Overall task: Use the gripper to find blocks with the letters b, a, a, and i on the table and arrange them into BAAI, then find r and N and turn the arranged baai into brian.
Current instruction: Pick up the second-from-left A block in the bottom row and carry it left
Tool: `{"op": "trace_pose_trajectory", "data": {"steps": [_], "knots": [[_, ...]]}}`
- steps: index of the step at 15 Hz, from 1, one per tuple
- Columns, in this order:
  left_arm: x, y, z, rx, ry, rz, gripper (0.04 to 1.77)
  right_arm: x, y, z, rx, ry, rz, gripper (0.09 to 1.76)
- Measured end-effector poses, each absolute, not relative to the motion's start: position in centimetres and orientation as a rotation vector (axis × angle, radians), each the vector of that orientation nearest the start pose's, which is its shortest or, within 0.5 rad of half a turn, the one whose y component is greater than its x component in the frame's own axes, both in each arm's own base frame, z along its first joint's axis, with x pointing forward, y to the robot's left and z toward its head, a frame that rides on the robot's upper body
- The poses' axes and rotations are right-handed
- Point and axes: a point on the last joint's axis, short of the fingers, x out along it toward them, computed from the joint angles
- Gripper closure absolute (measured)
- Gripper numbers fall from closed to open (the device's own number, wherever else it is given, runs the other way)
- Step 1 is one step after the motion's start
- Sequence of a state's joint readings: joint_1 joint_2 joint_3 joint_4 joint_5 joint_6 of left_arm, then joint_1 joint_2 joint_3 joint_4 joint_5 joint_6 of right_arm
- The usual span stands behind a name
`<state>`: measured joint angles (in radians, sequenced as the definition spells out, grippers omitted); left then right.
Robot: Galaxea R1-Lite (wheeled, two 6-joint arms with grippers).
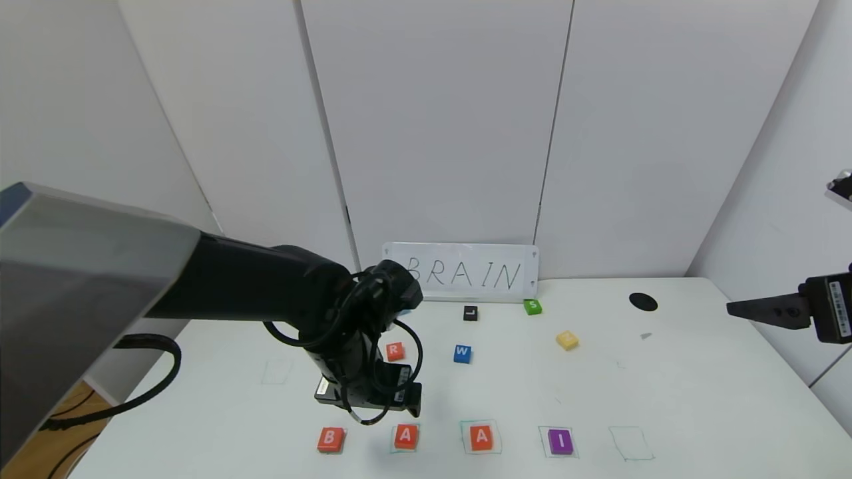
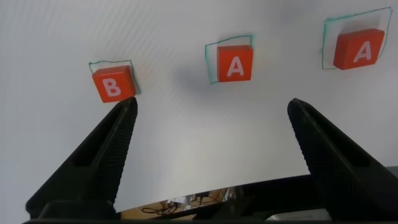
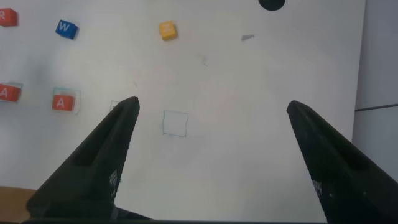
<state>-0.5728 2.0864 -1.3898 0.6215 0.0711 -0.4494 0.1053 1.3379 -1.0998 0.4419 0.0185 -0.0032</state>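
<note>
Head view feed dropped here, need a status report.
Left gripper open, hovering above B and first A. Right gripper open, parked right. BAAI row set; R beside left arm.

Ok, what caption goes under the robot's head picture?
Left gripper hangs open above the B, A, A, I row on the table.

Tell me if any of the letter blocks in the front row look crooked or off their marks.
The B block sits turned and shifted off its green square, seen clearly in the left wrist view. The two A blocks and the I block sit roughly within theirs.
</note>
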Motion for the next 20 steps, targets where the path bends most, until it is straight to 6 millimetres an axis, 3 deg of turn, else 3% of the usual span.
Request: {"op": "trace_pose_trajectory", "data": {"steps": [3,8,20], "knots": [[29.8,-20.2,8.4,0.078,1.342,-0.136,0.09,19.7,2.2,25.9,-0.033,0.680,0.122,0.14],[29.8,-21.2,6.5,0.096,1.345,-0.114,0.09,19.6,2.2,25.9,-0.035,0.683,0.129,0.14],[30.2,-22.1,4.5,0.105,1.340,-0.126,0.09,19.6,2.4,25.7,-0.039,0.688,0.140,0.14]]}}
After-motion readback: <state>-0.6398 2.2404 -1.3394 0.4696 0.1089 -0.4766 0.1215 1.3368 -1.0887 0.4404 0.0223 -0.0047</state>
